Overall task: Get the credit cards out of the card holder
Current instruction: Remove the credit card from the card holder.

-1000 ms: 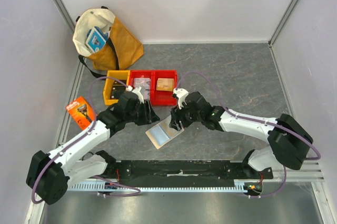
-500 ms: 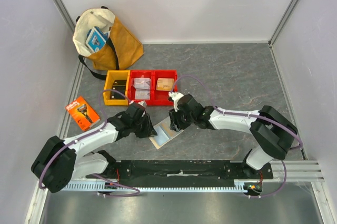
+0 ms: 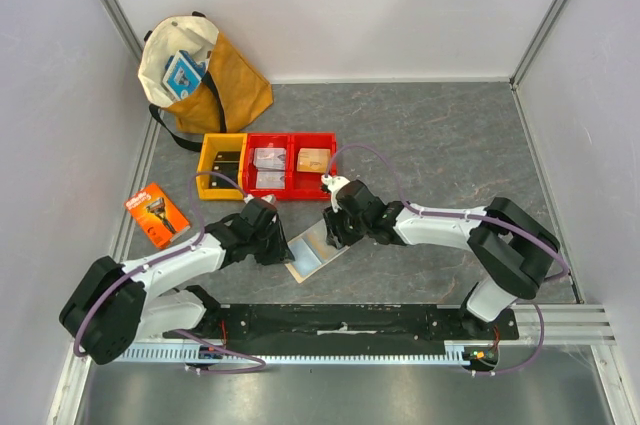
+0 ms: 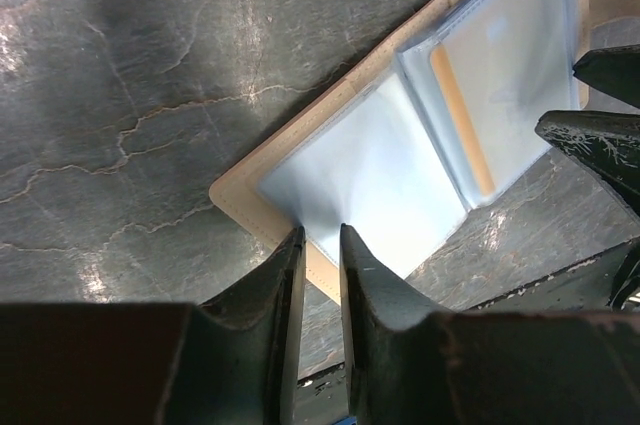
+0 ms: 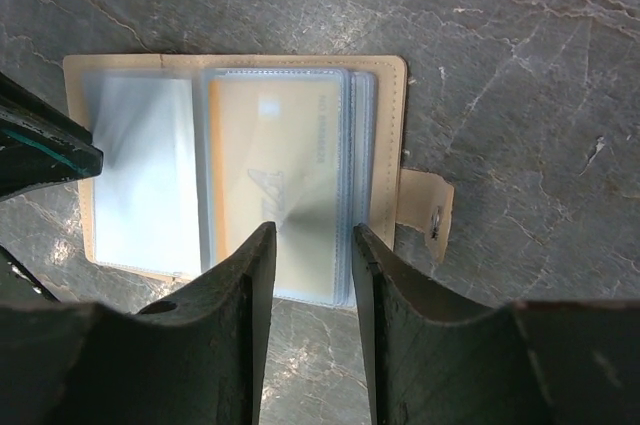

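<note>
I am looking down at a grey stone-patterned table (image 3: 450,145). The small beige-tan folding card holder (image 3: 314,251) lies open and flat at the lower centre of the overhead frame, between my two arms. Its pale blue-grey clear plastic sleeves (image 5: 140,175) face up.

In the right wrist view the holder fills the upper left of the frame, with its snap tab (image 5: 428,213) sticking out to the right. A thin yellow-orange credit card (image 5: 275,180) sits fully inside the right-hand stack of sleeves. The left-hand sleeve looks pale; I cannot tell whether it has a card in it.

The right gripper (image 5: 308,245) hangs over the lower edge of that yellow card. Its jaws are moderately apart and hold nothing.

The left gripper (image 4: 320,245) is at the holder's tan rim, at the bottom centre of its own view. Its jaws are narrowed to a slim gap. I see nothing pinched between them, and I cannot tell whether the tips press on the rim.

My judgement is that the task is at an early stage. The holder is opened and laid out, but no card is out. What is left is to steady the holder, draw each card from its sleeve and set it on the table.
</note>
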Motion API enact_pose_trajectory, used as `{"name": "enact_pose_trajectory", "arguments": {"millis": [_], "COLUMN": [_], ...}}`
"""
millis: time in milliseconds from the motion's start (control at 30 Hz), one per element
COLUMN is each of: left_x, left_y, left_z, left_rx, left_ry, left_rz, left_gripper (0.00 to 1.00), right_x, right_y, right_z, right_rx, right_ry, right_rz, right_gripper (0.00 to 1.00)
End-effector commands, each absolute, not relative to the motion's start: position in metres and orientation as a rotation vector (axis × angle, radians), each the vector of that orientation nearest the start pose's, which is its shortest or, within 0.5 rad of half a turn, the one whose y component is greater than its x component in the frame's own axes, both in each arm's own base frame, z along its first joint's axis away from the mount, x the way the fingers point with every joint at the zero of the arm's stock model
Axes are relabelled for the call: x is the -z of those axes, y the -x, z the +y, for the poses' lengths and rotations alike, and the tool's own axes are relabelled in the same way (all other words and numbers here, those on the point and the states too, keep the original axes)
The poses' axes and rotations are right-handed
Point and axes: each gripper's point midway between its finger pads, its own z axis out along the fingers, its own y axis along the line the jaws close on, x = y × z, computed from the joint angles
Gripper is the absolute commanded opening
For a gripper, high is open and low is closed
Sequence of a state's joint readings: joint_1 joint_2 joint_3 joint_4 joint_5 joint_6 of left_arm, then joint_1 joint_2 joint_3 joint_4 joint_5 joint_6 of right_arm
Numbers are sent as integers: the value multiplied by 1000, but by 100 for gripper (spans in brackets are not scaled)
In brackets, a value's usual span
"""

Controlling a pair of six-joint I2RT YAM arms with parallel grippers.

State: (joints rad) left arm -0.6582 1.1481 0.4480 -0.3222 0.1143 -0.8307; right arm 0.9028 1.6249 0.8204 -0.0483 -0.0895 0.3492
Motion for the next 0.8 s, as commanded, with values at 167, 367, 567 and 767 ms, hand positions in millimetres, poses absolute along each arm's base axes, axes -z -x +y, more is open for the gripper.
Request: {"name": "enact_pose_trajectory", "arguments": {"millis": [167, 367, 567, 767], "left_x": [-4, -6, 4, 6], "left_y": [-155, -165, -173, -176], "left_z": [-187, -213, -232, -234], "left_rx": [569, 605, 577, 568], "left_ry": [194, 128, 69, 56], "left_rz": [2782, 2759, 2781, 2781], "left_gripper": [25, 24, 22, 21], "right_x": [-36, -49, -58, -57], "right_y": [-208, -203, -201, -205], "right_z": [322, 317, 313, 304], "right_rx": [-696, -724, -731, -669], "right_ry": [726, 694, 684, 656], "right_rz": [2425, 2409, 2395, 2405], "right_gripper": [34, 24, 23, 31]}}
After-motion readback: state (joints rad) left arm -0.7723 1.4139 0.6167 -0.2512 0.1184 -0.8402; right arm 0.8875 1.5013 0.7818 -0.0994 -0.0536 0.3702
